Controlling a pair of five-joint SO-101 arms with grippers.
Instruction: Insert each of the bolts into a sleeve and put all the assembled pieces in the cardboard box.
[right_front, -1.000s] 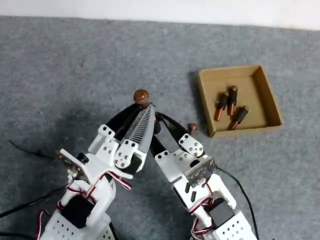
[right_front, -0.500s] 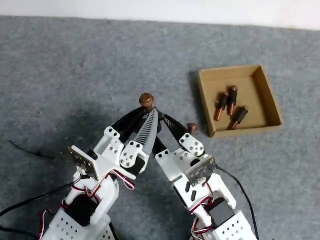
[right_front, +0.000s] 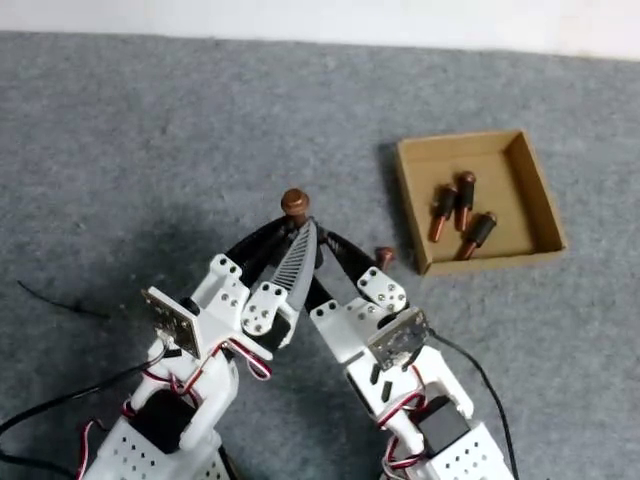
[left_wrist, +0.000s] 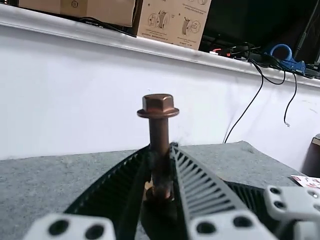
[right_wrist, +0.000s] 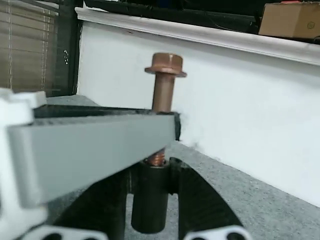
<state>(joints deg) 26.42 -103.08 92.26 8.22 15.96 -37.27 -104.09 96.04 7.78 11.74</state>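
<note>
Directly above the sleeve (right_wrist: 148, 200) the right hand (right_wrist: 150, 172) grips — the left hand (left_wrist: 160, 155) pinches the bolt (left_wrist: 158, 107) upright.

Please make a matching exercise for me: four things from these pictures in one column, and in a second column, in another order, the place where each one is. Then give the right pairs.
Things:
1. held bolt
2. black sleeve
3. three assembled pieces
4. loose bolt

Places:
A. inside the cardboard box
B. on the carpet, just outside the box
C. head up, between the fingers of the left gripper
D. in the right gripper, under the held bolt

Pairs: 1-C, 2-D, 3-A, 4-B.
</note>
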